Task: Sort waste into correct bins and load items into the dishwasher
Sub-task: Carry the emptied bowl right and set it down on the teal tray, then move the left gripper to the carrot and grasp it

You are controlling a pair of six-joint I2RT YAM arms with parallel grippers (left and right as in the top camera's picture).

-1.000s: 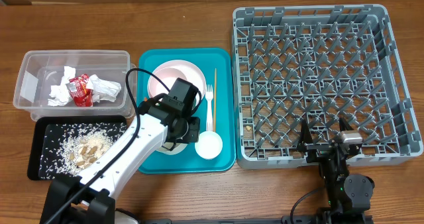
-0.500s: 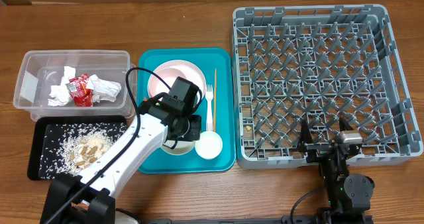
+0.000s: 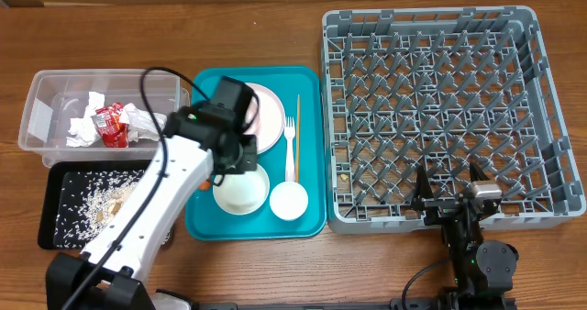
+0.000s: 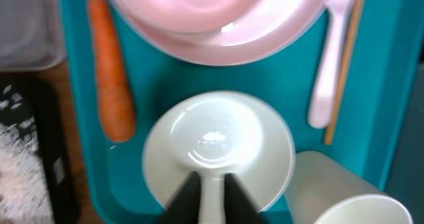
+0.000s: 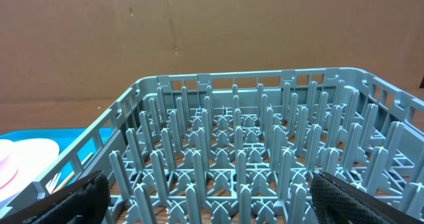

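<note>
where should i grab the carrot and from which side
Grip the carrot across its middle, coming straight down from above with the jaws closing across its width. It lies flat and lengthwise on the teal tray, and at mid-length there is the most bare tray beside it; its ends sit close to the plate and the bowl.

Soft, even light is falling from above in the overhead view, keeping the wooden table [image 3: 110,35] bright and sharp. The left arm [image 3: 156,200] is casting only a faint shadow on the teal tray [image 3: 312,163]. The left wrist view is looking slightly soft. Glare is sitting on the white bowl [image 4: 218,151] and the pink plate [image 4: 225,28], and the fingers [image 4: 182,197] of the left gripper [image 4: 211,187] are smearing out of focus. In the right wrist view the grey dish rack [image 5: 252,158] is staying crisp, while the fingers [image 5: 73,197] of the right gripper [image 5: 209,184] are blurring darkly in the bottom corners.
</note>
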